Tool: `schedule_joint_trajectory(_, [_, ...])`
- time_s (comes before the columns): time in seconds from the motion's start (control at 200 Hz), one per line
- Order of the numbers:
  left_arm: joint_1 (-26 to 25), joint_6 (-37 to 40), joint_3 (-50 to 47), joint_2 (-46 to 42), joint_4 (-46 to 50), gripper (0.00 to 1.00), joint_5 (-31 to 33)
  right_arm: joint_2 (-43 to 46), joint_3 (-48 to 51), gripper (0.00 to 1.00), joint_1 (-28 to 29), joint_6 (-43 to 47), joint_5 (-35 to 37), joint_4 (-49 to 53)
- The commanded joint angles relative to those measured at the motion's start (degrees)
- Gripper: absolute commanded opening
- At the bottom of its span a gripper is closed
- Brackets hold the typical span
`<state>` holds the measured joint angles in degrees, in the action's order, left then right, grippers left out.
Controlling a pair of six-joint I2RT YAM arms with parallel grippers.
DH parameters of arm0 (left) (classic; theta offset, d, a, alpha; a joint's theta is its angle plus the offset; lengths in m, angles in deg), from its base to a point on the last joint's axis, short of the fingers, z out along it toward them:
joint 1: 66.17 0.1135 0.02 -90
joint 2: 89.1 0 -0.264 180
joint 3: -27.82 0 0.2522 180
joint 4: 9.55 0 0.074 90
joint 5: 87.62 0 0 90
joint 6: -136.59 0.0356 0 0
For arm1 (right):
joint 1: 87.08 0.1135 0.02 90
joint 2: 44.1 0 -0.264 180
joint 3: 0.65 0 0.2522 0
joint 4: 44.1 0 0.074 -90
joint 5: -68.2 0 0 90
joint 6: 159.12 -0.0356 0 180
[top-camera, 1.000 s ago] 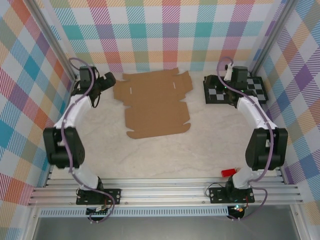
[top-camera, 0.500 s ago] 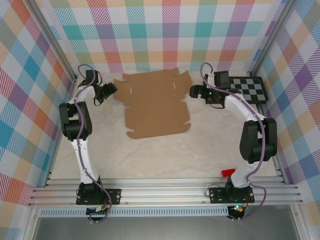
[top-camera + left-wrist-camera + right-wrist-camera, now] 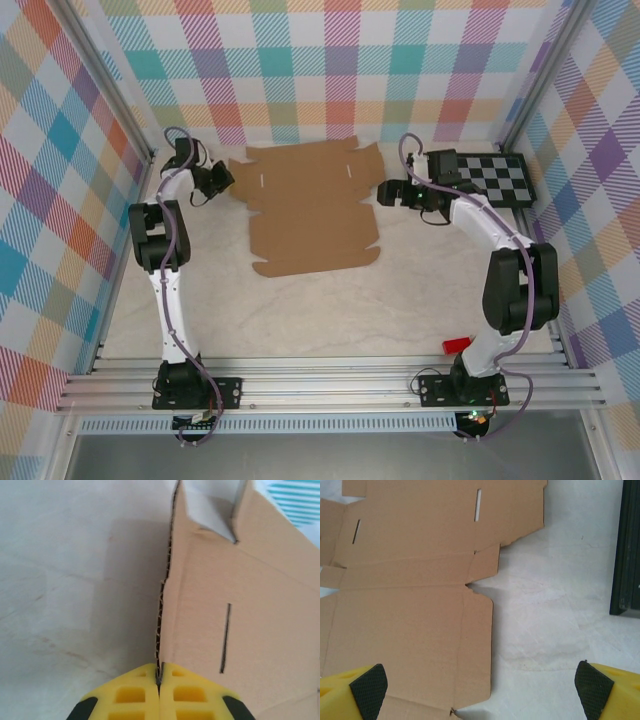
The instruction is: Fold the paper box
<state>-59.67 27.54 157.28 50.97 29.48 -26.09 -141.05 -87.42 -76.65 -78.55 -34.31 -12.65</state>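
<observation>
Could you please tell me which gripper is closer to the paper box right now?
Left. The left gripper is shut on the left edge of the paper box, pinching the cardboard. The right gripper hangs open over the box's right edge, gripping nothing.

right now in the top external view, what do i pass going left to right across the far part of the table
left gripper → paper box, lying flat, its left edge pinched by that gripper → right gripper, open → checkerboard panel
</observation>
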Motion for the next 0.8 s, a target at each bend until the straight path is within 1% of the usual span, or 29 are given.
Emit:
schedule_joint_trajectory(0.0, [-0.27,3.41,-6.44,-5.31,2.47,0.00,-3.61,3.72,1.55,1.00,0.73,1.35,0.12,0.69])
schedule_joint_trajectory(0.05, [-0.40,3.80,-13.49,-9.91,-1.11,0.00,-4.15,4.79,1.73,1.00,0.74,1.43,0.12,1.47])
schedule_joint_trajectory(0.135, [-0.35,4.06,-23.71,-18.55,-5.12,0.00,-2.81,7.04,1.65,1.00,0.76,1.87,-0.32,3.07])
schedule_joint_trajectory(0.24, [-0.81,5.86,-32.65,-27.93,-5.57,0.00,-2.46,10.65,1.69,1.00,0.75,4.08,-1.67,5.47])
schedule_joint_trajectory(0.305, [-3.07,8.44,-35.25,-32.65,-3.45,0.00,0.70,12.79,1.73,1.00,0.80,5.92,-3.17,6.49])
schedule_joint_trajectory(0.375, [-6.60,11.04,-37.53,-37.29,-2.95,0.00,1.94,15.14,1.66,1.00,0.81,9.44,-6.40,7.75])
schedule_joint_trajectory(0.45, [-10.35,12.44,-41.81,-42.59,-6.30,0.00,4.55,16.88,0.94,1.00,0.81,14.39,-9.37,9.77])
schedule_joint_trajectory(0.46, [-10.87,12.63,-42.38,-43.19,-6.82,0.00,4.80,17.01,0.79,0.99,0.81,16.16,-9.83,10.14])
schedule_joint_trajectory(0.505, [-12.70,13.60,-44.77,-46.33,-8.77,0.00,5.67,17.14,-0.28,0.96,0.80,20.87,-11.74,12.04])
schedule_joint_trajectory(0.52, [-13.20,13.86,-45.41,-47.19,-10.98,0.00,5.91,17.02,-0.78,0.95,0.79,22.30,-12.34,12.62])
schedule_joint_trajectory(0.57, [-14.34,14.76,-47.03,-50.03,-13.41,0.00,4.57,16.21,-2.57,0.94,0.73,25.05,-12.43,14.39])
schedule_joint_trajectory(0.61, [-15.05,15.17,-47.68,-51.99,-14.65,0.00,3.08,15.20,-4.13,0.89,0.73,27.21,-12.73,15.13])
schedule_joint_trajectory(0.64, [-15.59,15.64,-47.84,-53.38,-15.18,0.00,2.02,14.24,-5.61,0.89,0.75,28.88,-13.52,15.66])
schedule_joint_trajectory(0.68, [-16.37,16.27,-47.89,-54.90,-15.57,0.00,0.55,12.81,-7.76,0.89,0.73,31.94,-16.27,16.80])
schedule_joint_trajectory(0.76, [-18.26,18.06,-48.11,-57.69,-15.73,0.00,-1.31,9.35,-13.16,0.86,0.75,40.33,-25.54,21.32])
schedule_joint_trajectory(0.795, [-19.22,19.09,-48.20,-58.71,-15.41,0.00,-1.50,7.63,-15.94,0.86,0.68,42.63,-28.30,23.29])
